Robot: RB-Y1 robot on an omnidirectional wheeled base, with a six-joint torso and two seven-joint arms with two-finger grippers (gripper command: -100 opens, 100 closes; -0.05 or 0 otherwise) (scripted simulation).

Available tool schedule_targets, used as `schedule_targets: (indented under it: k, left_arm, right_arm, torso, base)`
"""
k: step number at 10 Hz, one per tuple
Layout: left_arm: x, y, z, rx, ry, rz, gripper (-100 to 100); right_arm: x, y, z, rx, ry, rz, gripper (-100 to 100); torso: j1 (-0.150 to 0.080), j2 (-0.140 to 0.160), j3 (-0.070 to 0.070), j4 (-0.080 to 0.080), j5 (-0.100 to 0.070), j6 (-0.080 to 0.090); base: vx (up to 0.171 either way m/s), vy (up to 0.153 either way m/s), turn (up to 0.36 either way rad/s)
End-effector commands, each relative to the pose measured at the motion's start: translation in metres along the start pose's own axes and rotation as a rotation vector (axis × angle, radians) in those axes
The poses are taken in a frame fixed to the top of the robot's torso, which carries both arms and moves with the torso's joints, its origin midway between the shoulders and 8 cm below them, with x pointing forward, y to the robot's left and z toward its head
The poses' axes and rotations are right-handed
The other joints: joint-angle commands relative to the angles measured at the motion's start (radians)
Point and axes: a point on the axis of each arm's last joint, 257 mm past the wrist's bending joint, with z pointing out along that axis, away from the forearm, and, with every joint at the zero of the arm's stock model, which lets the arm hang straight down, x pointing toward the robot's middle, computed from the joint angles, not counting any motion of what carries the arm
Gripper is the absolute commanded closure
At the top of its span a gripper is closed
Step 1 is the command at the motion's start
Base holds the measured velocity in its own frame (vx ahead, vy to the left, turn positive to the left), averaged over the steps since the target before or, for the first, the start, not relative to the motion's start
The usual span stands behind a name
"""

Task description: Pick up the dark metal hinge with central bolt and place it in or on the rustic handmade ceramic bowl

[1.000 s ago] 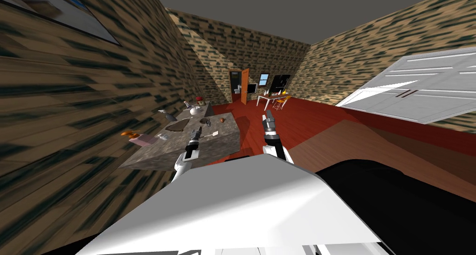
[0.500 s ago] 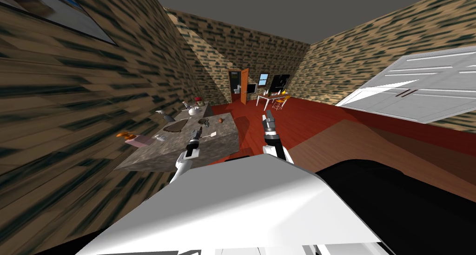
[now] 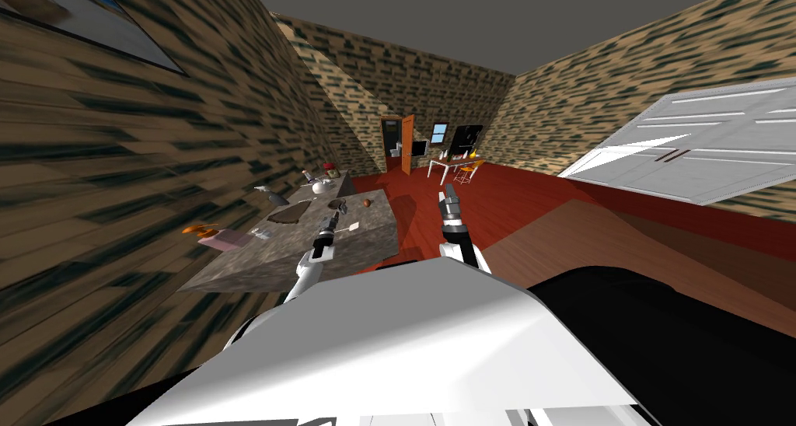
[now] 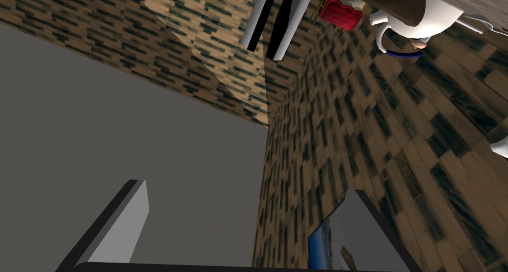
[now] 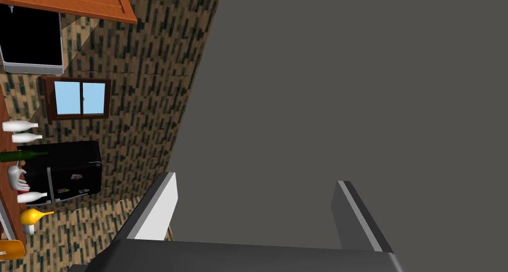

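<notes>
Head view: the dark hinge [image 3: 339,204] lies on the grey counter [image 3: 250,263], near the brown bowl [image 3: 291,213], a little past the left gripper [image 3: 330,221]. Both the left and the right gripper [image 3: 447,197] hold their fingers wide apart.

Speckled stone-look counter [image 3: 249,266], prob. matt

On the counter [image 3: 256,266], the small dark things [image 3: 340,204] at 1 o'clock of the left tool [image 3: 330,221] are too small to be told apart. In the left wrist view, a white teapot [image 4: 439,16] is partly hidden by a brown thing.
</notes>
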Motion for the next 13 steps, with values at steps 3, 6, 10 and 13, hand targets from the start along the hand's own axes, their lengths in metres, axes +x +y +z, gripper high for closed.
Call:
schedule_targets:
  k: [3,6,10,13]
  left_arm:
    - [0.012,0.012,0.007,-0.032,0.031,0.031,-100]
    - [0.018,0.019,0.012,-0.052,0.051,0.052,-100]
    - [0.031,0.032,0.016,-0.092,0.094,0.083,-100]
    - [0.038,0.038,0.016,-0.111,0.116,0.091,-100]
  right_arm:
    - [0.0,0.0,0.0,0.0,0.0,0.0,0]
    - [0.0,0.0,0.0,0.0,0.0,0.0,0]
    - [0.0,0.0,0.0,0.0,0.0,0.0,0]
    - [0.0,0.0,0.0,0.0,0.0,0.0,0]
  torso:
    - [0.001,0.001,0.0,0.0,0.0,0.0]
    - [0.002,0.0,0.0,0.0,0.0,0.0]
    - [0.001,-0.002,-0.001,-0.001,0.0,0.0]
    - [0.003,0.0,0.0,0.0,0.001,0.0]
  base:
    - [0.036,-0.033,-0.013]
    - [0.047,-0.018,-0.01]
    - [0.074,-0.021,-0.013]
    - [0.044,-0.002,-0.003]
